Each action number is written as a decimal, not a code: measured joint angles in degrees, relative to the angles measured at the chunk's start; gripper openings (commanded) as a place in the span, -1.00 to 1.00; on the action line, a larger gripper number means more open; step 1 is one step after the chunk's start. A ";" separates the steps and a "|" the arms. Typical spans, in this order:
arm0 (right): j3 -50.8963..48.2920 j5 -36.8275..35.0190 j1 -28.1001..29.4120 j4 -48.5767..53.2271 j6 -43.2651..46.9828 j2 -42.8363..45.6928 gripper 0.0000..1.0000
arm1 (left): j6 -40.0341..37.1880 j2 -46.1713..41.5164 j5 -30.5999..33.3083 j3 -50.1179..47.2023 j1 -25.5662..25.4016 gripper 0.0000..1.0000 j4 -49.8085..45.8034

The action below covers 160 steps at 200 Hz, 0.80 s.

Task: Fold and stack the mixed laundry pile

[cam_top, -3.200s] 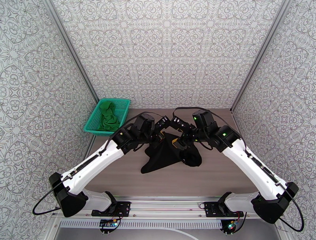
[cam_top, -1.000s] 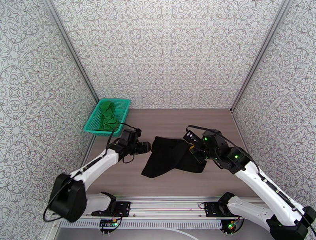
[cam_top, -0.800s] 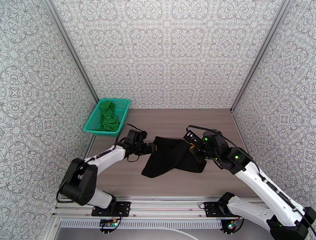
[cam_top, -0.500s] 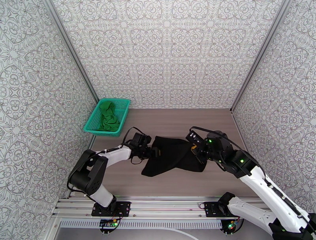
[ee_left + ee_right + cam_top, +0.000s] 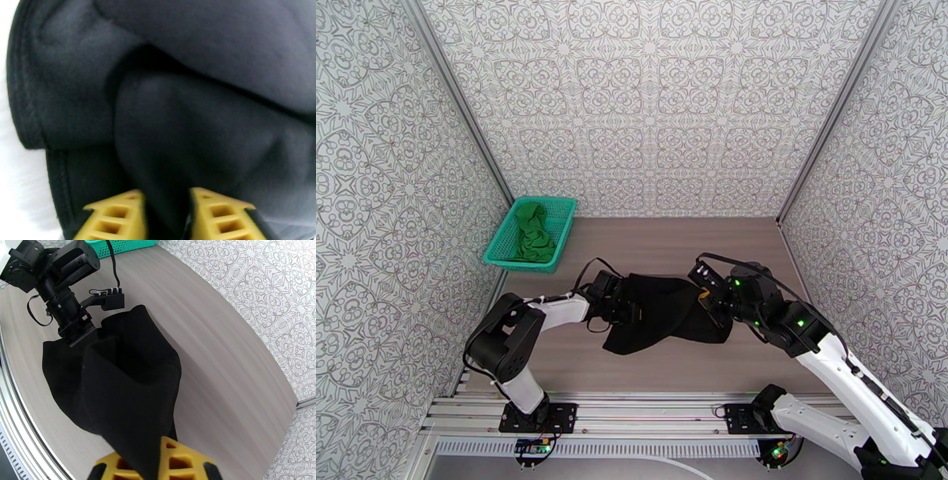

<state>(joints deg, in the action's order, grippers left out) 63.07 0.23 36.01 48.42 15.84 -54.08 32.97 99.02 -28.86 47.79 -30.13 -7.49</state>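
1. the soft, matte black cloth garment lies in loose, rumpled folds on the smooth wood-grain table, between my grippers.
2. my left gripper is open over a fold beside its stitched hem.
3. my right gripper is clamped on its right side.
4. the bright green t-shirt sits bunched in the teal plastic mesh basket, well apart.

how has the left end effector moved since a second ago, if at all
Yes: the left end effector moved right, away from the basket, onto the black shirt.
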 measured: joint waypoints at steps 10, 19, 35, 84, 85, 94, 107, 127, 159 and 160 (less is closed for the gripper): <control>0.00 0.00 0.00 0.02 0.00 0.00 -1.00 | -0.28 -0.11 -0.04 0.04 0.00 -1.00 0.46; 0.00 -0.02 0.00 0.00 0.00 0.02 -1.00 | -0.02 -0.79 0.22 0.04 0.00 -1.00 0.48; 0.00 -0.02 0.00 0.02 0.00 0.04 -1.00 | -0.17 -4.13 1.57 0.07 0.02 -1.00 -0.39; 0.15 0.37 0.00 0.09 -0.04 1.18 -1.00 | -4.39 -29.73 11.23 9.73 2.54 -1.00 -13.14; 0.20 0.42 0.00 0.09 -0.02 1.22 -1.00 | -4.55 -30.27 11.39 10.19 2.64 -1.00 -13.46; 0.70 1.01 0.00 0.31 -0.07 1.60 -1.00 | -5.31 -34.38 13.05 13.97 3.74 -1.00 -16.09; 1.95 2.14 0.00 0.66 -0.22 2.03 -1.00 | -6.62 -39.17 15.37 19.67 5.25 -1.00 -19.52; 5.46 4.59 0.00 1.66 -0.66 2.78 -1.00 | -8.22 -44.22 18.29 27.19 5.92 -1.00 -24.96; 12.17 7.78 0.00 2.95 -1.77 4.13 -1.00 | -9.25 -46.88 20.87 35.78 5.92 -1.00 -35.01; 12.39 7.82 0.00 3.02 -1.77 4.15 -1.00 | -9.25 -46.88 20.90 36.15 5.92 -1.00 -35.47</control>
<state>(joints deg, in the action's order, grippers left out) 75.46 8.05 36.01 51.44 14.06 -49.93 23.73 52.14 -7.97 83.94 -24.21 -42.96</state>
